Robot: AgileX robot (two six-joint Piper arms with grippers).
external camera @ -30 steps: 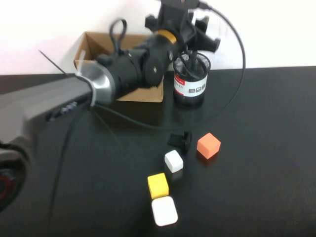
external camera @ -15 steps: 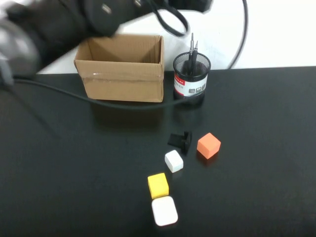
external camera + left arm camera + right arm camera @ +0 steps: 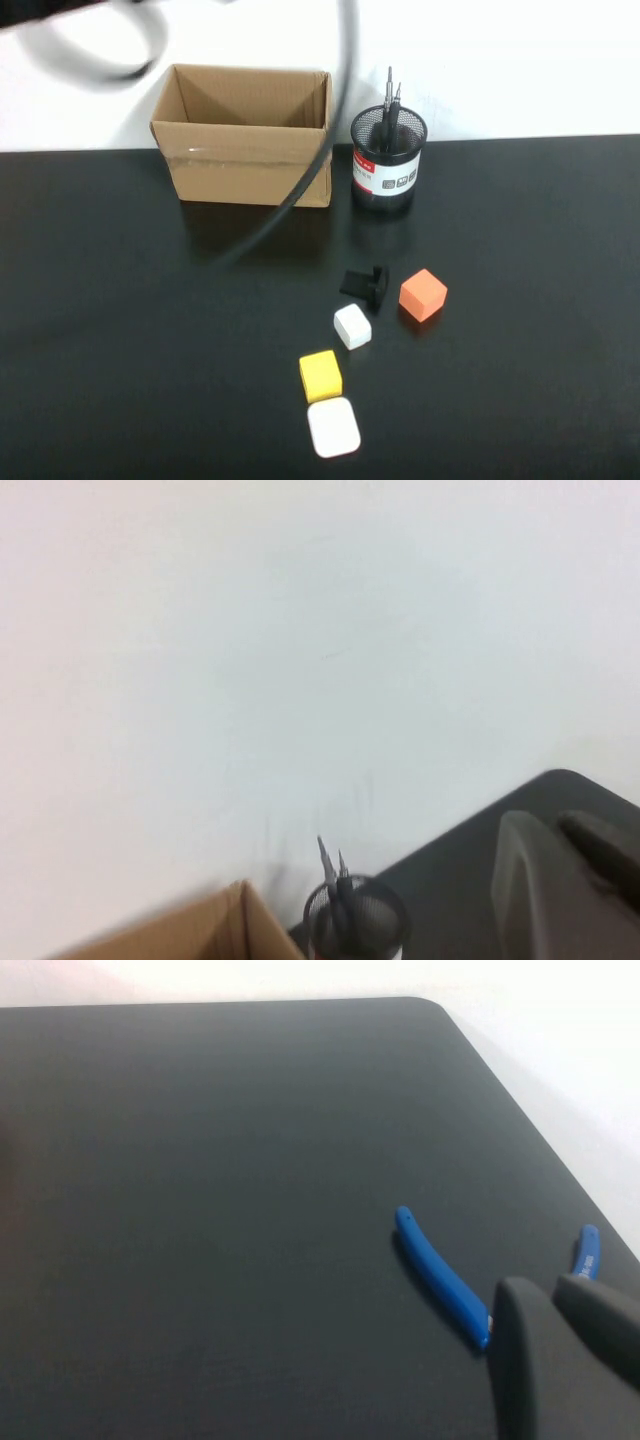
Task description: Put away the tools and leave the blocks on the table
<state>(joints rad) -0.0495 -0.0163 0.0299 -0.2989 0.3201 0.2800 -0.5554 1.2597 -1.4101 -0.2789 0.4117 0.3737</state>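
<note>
Two thin black tools with metal tips (image 3: 391, 100) stand upright in a black mesh cup (image 3: 388, 165). On the black table (image 3: 120, 300) sit the blocks: an orange cube (image 3: 422, 295), a white cube (image 3: 352, 326) and a yellow cube (image 3: 320, 376). My left gripper (image 3: 548, 825) is raised high, facing the wall above the cup (image 3: 355, 925), shut and empty. Its arm is only a blur at the top left of the high view. My right gripper (image 3: 545, 1290) hovers shut over the table near its corner, beside blue-handled pliers (image 3: 440, 1275).
An open cardboard box (image 3: 245, 135) stands left of the cup. A small black piece (image 3: 365, 284) lies by the orange cube, and a larger white rounded square (image 3: 333, 427) lies in front of the yellow cube. A black cable (image 3: 300, 190) hangs across the box's right corner.
My left arm was over the mesh cup and has swung up and left, out of the high view. Its gripper has gone from open to shut. The blocks have not moved.
</note>
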